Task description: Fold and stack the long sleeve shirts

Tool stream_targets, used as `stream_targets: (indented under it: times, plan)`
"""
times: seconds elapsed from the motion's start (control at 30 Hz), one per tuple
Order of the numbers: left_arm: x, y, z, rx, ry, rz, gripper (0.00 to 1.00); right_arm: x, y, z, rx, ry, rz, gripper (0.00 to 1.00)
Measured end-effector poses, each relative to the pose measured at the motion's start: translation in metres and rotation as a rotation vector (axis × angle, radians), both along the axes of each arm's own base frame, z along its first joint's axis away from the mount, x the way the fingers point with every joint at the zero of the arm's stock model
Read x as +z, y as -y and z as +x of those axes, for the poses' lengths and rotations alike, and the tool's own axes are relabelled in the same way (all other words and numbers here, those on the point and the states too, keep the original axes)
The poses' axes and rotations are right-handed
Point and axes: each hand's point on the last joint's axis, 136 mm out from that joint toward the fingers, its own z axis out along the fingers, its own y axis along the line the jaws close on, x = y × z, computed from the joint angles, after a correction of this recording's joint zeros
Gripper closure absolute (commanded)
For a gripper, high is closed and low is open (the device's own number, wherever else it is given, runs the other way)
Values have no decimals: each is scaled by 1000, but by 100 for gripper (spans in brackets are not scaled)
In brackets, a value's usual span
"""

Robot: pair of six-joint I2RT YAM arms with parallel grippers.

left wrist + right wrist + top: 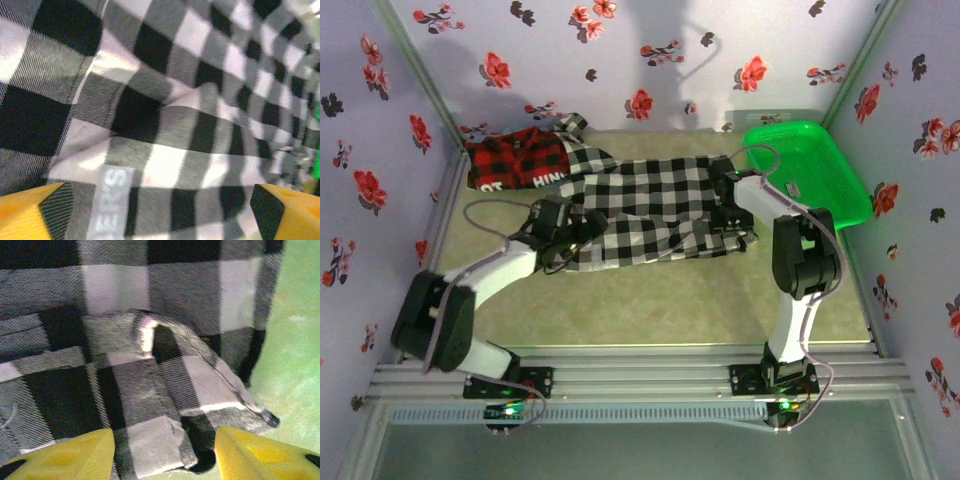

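The black-and-white checked shirt (640, 210) lies spread across the middle of the table, partly folded over itself. Behind it at the back left lies the red-and-black plaid shirt (515, 160), white lettering showing. My left gripper (582, 225) sits over the checked shirt's left end. Its yellow fingers (30, 210) stand wide apart, so the left gripper (160, 215) is open above the cloth and a white label strip (112, 205). My right gripper (725, 195) is at the shirt's right end. The right gripper (165, 455) is open, with a folded checked edge (165, 440) lying loose between the fingers.
A green plastic basket (810, 170) stands at the back right, close to the right arm. Flowered walls close in the table on three sides. Bare green table surface (680, 295) lies in front of the checked shirt.
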Motion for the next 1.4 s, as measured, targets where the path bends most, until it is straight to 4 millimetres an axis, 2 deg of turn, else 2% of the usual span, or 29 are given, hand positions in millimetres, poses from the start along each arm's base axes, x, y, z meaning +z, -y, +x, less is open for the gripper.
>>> stream_targets:
  times: [0.1, 0.13, 0.2, 0.3, 0.43, 0.5, 0.57, 0.73, 0.77, 0.83, 1.0, 1.17, 1.23, 1.33, 1.4]
  plan:
    - [39, -10, -1, 1, 59, -15, 4, 13, -9, -7, -10, 32, 70, 35]
    - [46, -13, 0, -4, 63, -7, 5, 18, -15, -8, -6, 43, 101, 37]
    - [46, -14, 2, -19, 43, 17, 9, 24, -28, -6, 4, 63, 156, 40]
    - [18, -9, 6, -67, -40, 69, 15, 16, -42, -1, -8, 56, 197, 45]
    - [-42, -7, 3, -122, -193, 164, 21, -17, -48, 4, -66, 10, 209, 49]
    - [-64, -9, 0, -133, -248, 199, 21, -31, -48, 3, -99, -7, 209, 50]
    - [-76, -14, -4, -138, -282, 234, 21, -41, -48, -1, -131, -12, 212, 50]
    - [-91, -28, -16, -120, -316, 290, 21, -42, -48, -12, -193, 48, 200, 50]
    - [-96, -32, -22, -117, -328, 301, 21, -43, -47, -18, -207, 58, 201, 49]
    - [-93, -37, -30, -106, -310, 299, 21, -43, -46, -33, -231, 70, 204, 49]
    - [-95, -56, -76, -71, -323, 274, 20, -44, -50, -92, -256, 71, 204, 46]
    - [-90, -66, -127, -51, -356, 226, 18, -45, -58, -151, -261, 63, 210, 43]
    - [-81, -68, -141, -45, -360, 200, 15, -44, -55, -172, -276, 52, 215, 41]
    - [-58, -67, -148, -29, -334, 151, 11, -38, -36, -202, -314, 20, 192, 34]
    - [-30, -64, -146, -20, -306, 120, 8, -21, -28, -209, -319, 32, 195, 27]
